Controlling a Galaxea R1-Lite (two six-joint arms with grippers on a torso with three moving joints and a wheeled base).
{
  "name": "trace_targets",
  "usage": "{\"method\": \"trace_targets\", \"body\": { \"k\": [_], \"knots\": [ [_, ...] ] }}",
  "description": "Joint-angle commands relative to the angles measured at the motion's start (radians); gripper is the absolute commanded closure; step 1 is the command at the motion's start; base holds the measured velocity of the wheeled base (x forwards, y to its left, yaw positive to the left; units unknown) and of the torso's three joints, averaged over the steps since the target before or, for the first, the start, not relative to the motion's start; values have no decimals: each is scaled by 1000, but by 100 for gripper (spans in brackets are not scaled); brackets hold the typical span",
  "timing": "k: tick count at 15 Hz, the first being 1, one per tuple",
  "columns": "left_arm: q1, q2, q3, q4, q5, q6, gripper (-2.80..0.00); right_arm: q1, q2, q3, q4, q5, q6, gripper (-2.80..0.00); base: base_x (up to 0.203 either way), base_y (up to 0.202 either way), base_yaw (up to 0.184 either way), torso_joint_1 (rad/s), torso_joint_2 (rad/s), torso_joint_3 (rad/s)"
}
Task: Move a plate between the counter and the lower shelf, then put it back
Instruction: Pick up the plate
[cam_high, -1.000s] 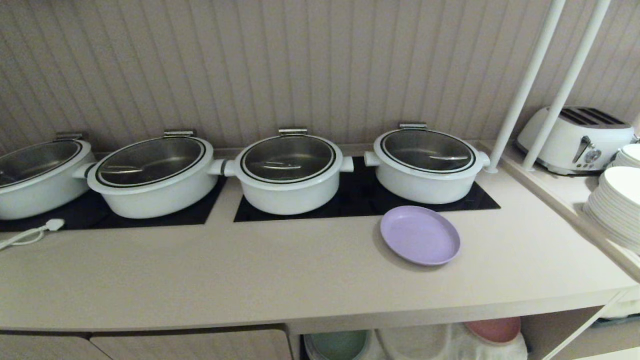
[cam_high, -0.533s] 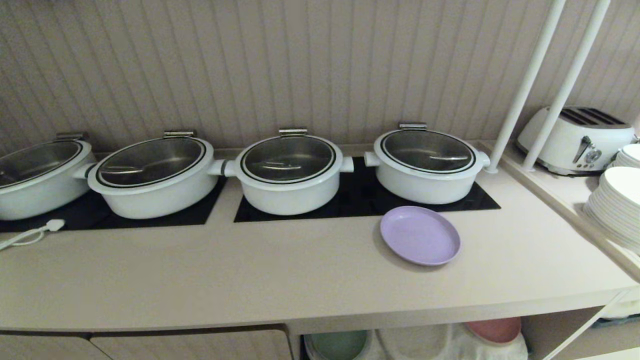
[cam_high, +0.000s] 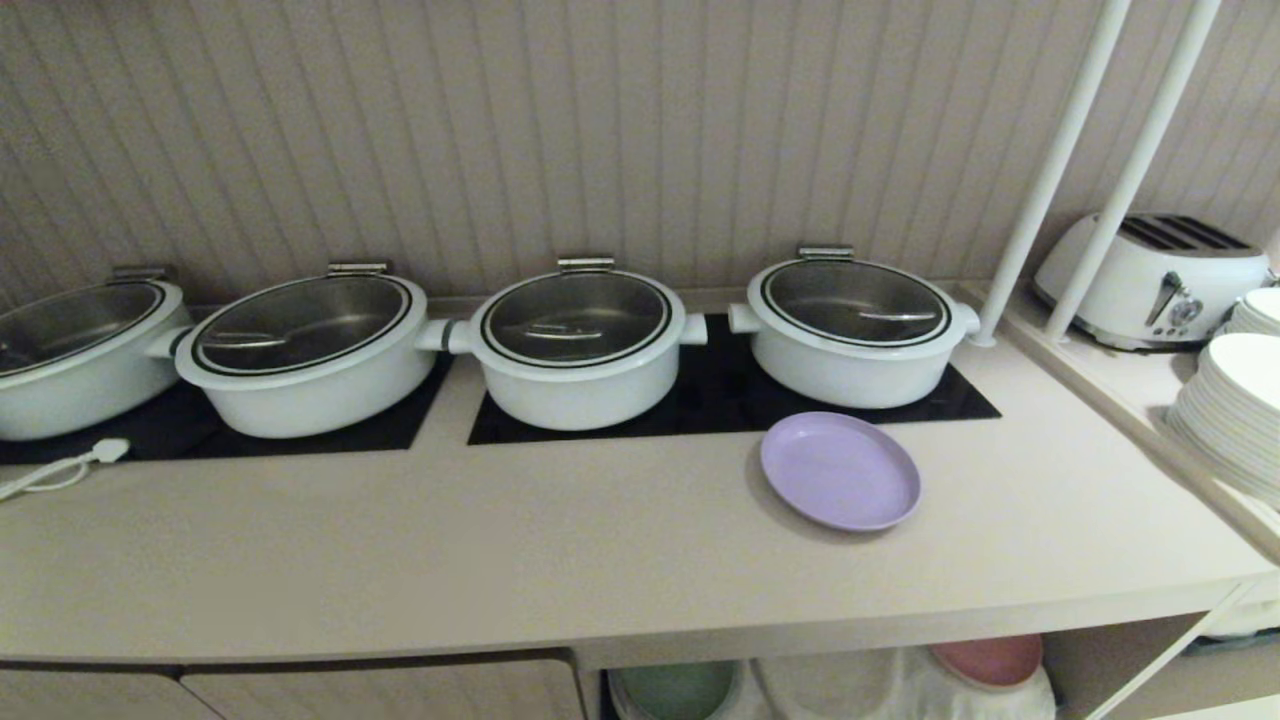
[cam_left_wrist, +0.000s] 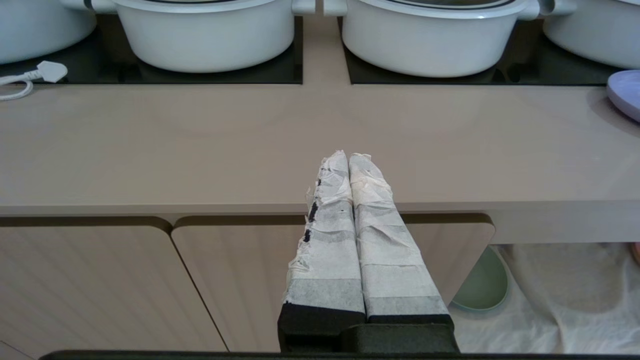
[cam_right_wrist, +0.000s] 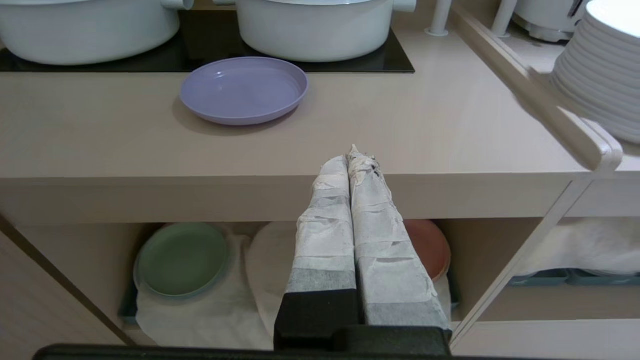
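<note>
Both end effectors closed, empty: left (cam_left_wrist: 348, 156), right (cam_right_wrist: 351, 152). Right hides part of pink plate (cam_right_wrist: 430, 245) on lower shelf (cam_right_wrist: 480, 250).

Matte plate (cam_high: 840, 471) — glossy counter (cam_high: 500, 560), cloth-draped lower shelf (cam_right_wrist: 240, 310).

Lilac plate (cam_high: 840, 471), beige counter (cam_high: 500, 560) — black hob panels (cam_high: 700, 400), white pots (cam_high: 580, 345)

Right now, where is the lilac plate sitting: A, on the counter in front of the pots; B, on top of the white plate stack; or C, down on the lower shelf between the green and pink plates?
A: the lilac plate lies flat on the counter.
</note>
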Motion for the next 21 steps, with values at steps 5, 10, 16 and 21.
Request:
{"method": "trace_targets", "body": {
  "k": [5, 10, 16, 21],
  "knots": [
    [0, 0, 0, -1, 0, 0, 0, 1, 31, -194, 62, 4, -16, 0, 0, 0, 0, 0, 0, 0],
    [0, 0, 0, -2, 0, -2, 0, 24, 323, -384, 114, 5, -13, 0, 0, 0, 0, 0, 0, 0],
    [0, 0, 0, -2, 0, -13, 0, 36, 773, -554, 119, 7, 83, 0, 0, 0, 0, 0, 0, 0],
    [0, 0, 0, -2, 0, -14, 0, 15, 1182, -676, 129, 4, 177, 0, 0, 0, 0, 0, 0, 0]
  ]
}}
